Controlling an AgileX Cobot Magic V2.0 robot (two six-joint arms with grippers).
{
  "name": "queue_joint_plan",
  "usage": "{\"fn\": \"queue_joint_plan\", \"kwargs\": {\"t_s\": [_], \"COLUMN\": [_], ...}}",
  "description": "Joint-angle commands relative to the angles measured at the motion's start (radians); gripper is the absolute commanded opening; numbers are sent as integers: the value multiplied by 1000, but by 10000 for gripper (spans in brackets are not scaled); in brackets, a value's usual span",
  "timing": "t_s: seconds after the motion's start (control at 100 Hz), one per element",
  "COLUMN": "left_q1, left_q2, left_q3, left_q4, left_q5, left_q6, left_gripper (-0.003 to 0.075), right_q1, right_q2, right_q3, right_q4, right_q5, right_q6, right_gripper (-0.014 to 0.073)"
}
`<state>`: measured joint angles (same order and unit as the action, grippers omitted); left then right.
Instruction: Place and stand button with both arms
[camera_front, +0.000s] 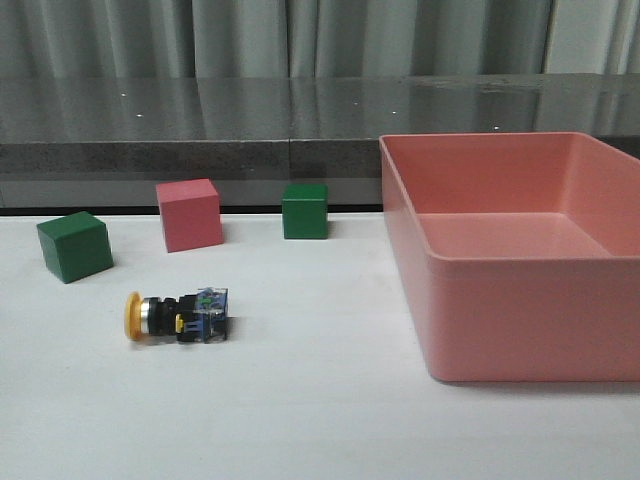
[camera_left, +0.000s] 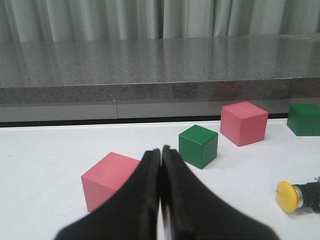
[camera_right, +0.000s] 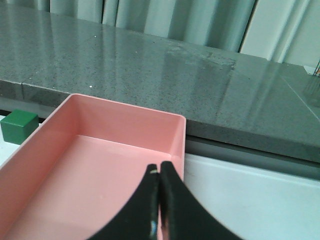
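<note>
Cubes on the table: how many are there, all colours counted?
4. In the left wrist view: a pink cube just behind the left gripper, a green cube, another pink cube, and a far green cube. The front view misses the nearest one.

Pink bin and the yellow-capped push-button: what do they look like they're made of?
Large pink rectangular bin: likely moulded plastic, with a smooth semi-matte sheen, rounded rim and uniform colour. Yellow-capped push-button lying on its side: opaque yellow cap, probably plastic; shiny silver ring, metal or plated plastic; black body and clear bluish block, probably plastic.
</note>
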<state>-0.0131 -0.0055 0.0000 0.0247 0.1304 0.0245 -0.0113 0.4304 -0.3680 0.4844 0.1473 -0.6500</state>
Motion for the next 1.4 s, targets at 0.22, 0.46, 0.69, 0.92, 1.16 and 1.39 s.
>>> {"fn": "queue_joint_plan", "kwargs": {"t_s": [0.22, 0.46, 0.69, 0.92, 1.16, 1.39], "left_q1": [1, 1, 1, 1, -1, -5], "left_q2": [-30, -30, -30, -30, 112, 364], "left_q3": [46, 46, 46, 26, -175, -390], "left_q4": [-9, -9, -12, -242, -213, -208], "left_q5": [-96, -118, -196, -223, 44, 3], "left_q6": [-7, -7, -7, -8, -8, 22], "left_gripper": [-20, -20, -20, -20, 61, 524], "right_q1": [-4, -4, -4, 0, 0, 0], "right_q2": [-85, -85, -85, -85, -85, -85], "right_q3": [-3, -3, -3, -3, -3, -3], "right_q4": [29, 29, 29, 29, 29, 29], "right_q5": [-50, -69, -65, -65, -63, -62], "right_q6": [1, 1, 1, 1, 1, 1], "right_gripper": [-62, -62, -62, -62, -62, -62]}}
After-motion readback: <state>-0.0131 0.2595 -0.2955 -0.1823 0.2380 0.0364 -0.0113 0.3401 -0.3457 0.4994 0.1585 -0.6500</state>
